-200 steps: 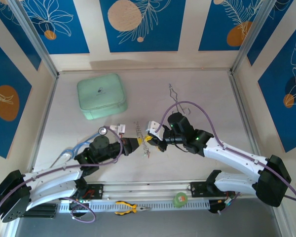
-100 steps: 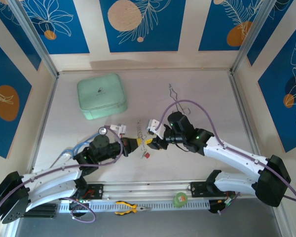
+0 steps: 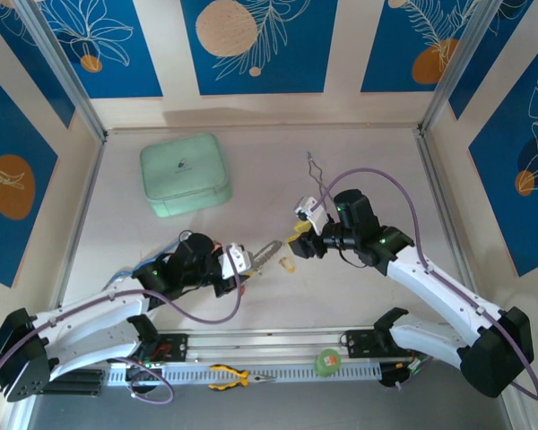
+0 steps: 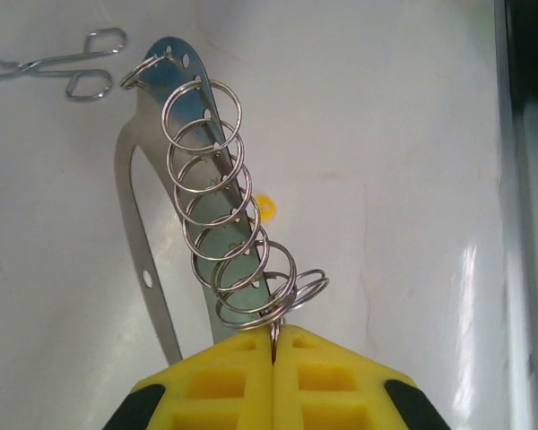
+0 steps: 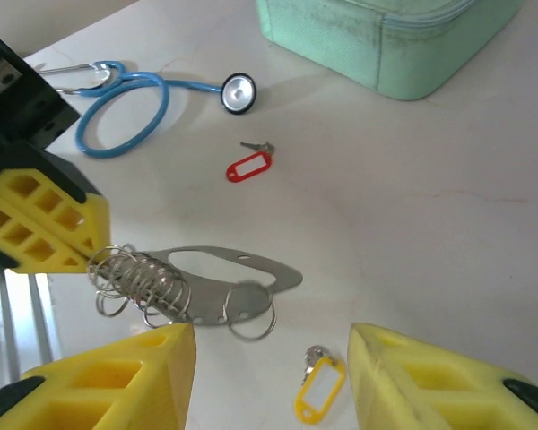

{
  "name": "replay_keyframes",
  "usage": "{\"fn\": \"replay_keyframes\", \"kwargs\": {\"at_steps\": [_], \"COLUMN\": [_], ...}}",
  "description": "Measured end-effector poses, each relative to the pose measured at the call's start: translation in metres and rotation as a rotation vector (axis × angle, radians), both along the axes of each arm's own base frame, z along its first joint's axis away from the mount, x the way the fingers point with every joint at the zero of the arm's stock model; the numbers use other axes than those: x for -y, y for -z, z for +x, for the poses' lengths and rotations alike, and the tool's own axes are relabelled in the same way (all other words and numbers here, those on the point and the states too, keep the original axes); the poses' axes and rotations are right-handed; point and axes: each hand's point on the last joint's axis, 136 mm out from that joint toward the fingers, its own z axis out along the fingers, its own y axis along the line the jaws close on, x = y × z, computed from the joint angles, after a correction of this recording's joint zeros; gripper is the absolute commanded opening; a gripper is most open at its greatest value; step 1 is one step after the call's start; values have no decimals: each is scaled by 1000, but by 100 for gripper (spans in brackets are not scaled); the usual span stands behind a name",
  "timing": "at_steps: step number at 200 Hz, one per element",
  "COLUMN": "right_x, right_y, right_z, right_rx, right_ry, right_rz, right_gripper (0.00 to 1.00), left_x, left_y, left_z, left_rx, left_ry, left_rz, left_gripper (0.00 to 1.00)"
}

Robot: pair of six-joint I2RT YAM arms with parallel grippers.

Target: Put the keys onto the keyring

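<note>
The keyring (image 4: 136, 215) is a flat grey metal loop carrying several wire split rings. My left gripper (image 4: 275, 339) is shut on one ring at its near end. In the top view the left gripper (image 3: 242, 260) holds the keyring (image 3: 267, 253) pointing right, towards my right gripper (image 3: 301, 240). In the right wrist view the right gripper (image 5: 269, 333) stands open above the keyring (image 5: 251, 264), with nothing between its fingers. A yellow-tagged key (image 5: 319, 387) lies on the table under the open jaws and shows small in the top view (image 3: 285, 264). A red-tagged key (image 5: 249, 166) lies farther off.
A mint green case (image 3: 182, 174) stands at the back left. Thin silver tongs (image 3: 316, 167) lie behind the right gripper. A blue stethoscope (image 5: 125, 98) lies by the left arm. Yellow-handled pliers (image 3: 238, 378) and a green roll (image 3: 325, 362) sit on the front rail.
My right gripper has opened and drawn back to the right. The yellow-tagged key now lies loose on the table. My left gripper has turned with the keyring.
</note>
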Motion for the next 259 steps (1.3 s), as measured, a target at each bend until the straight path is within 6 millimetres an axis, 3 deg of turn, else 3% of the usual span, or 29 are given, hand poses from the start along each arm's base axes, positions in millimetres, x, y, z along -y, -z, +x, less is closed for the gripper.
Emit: {"fn": "replay_keyframes", "kwargs": {"at_steps": [59, 106, 160, 202, 259], "right_x": [-4, -17, -17, -29, -34], "right_y": [-17, 8, 47, 37, 29], "right_z": [-23, -53, -64, -63, -56], "right_rx": [-101, -53, 77, 332, 667], "right_ry": [-149, -318, -414, -441, -436], "right_rz": [43, -64, -196, -220, -305], "right_gripper": [48, 48, 42, 44, 49], "left_x": [-17, -28, -31, -28, -6], "left_y": [0, 13, 4, 4, -39], "left_z": [8, 12, 10, 5, 9], "left_rx": [376, 562, 665, 511, 69], "left_ry": [157, 234, 256, 214, -30], "left_rz": [175, 270, 265, 222, 31], "left_gripper": [0, 0, 0, 0, 0]}}
